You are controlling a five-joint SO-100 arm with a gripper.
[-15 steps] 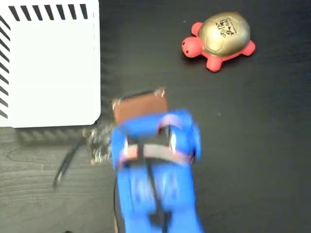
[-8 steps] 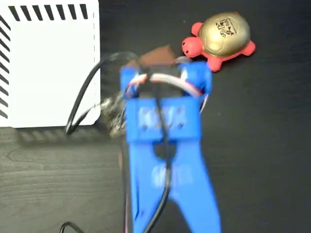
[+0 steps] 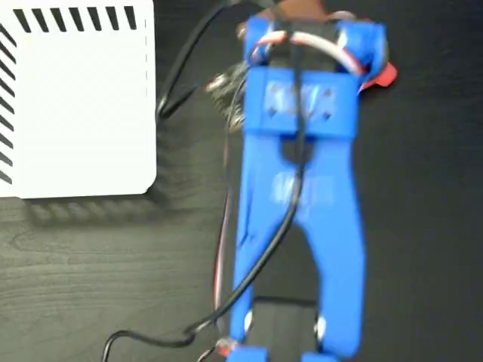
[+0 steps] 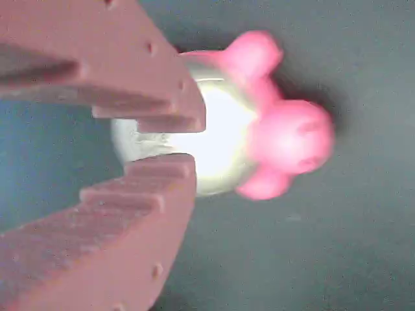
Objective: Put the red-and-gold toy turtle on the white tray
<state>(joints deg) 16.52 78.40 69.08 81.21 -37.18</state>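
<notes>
Right now the blue arm (image 3: 302,188) is stretching up the dark table (image 3: 90,286) in the fixed view, covering nearly all of the red-and-gold toy turtle (image 4: 233,129); only a red sliver is peeking out at the arm's right edge, well apart from the white tray (image 3: 75,105) sitting top left. Wrist view: turtle is lying on the table w/ head pointing right, long axis running left-right, shell washed out by glare. Gripper (image 4: 175,139) is hanging over the shell's left part, jaws only slightly parted, nothing pinched; can't tell if they're touching the shell.
</notes>
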